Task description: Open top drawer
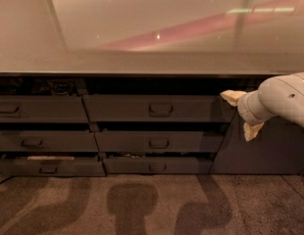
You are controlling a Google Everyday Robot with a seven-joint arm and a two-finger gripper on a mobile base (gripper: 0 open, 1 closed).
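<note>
Your gripper (238, 115) hangs at the right end of the drawer bank, just below the countertop's (142, 65) front edge, with its two pale fingers (232, 97) spread wide and holding nothing. The white arm (282, 98) enters from the right edge of the camera view.

Far to the gripper's left is a narrower column of drawer fronts; the upper one (39, 109) has dark clutter (61, 86) in the gap above it, and something pale (50, 157) shows above the lowest one (49, 166).

Nearer, directly left of the gripper, is the top drawer (122, 108), a wide dark front with a black gap above it. Its loop handle (161, 109) sits well left of the fingers at about their height. The upper finger overlaps the drawer's right top corner; you cannot tell whether it touches. Below the top drawer lie two shallower fronts, the middle drawer (127, 142) and the bottom drawer (127, 165).

Behind and below the gripper, a plain dark cabinet panel (260, 153) fills the right side. Patterned carpet (152, 204) runs underneath, carrying soft shadows.
</note>
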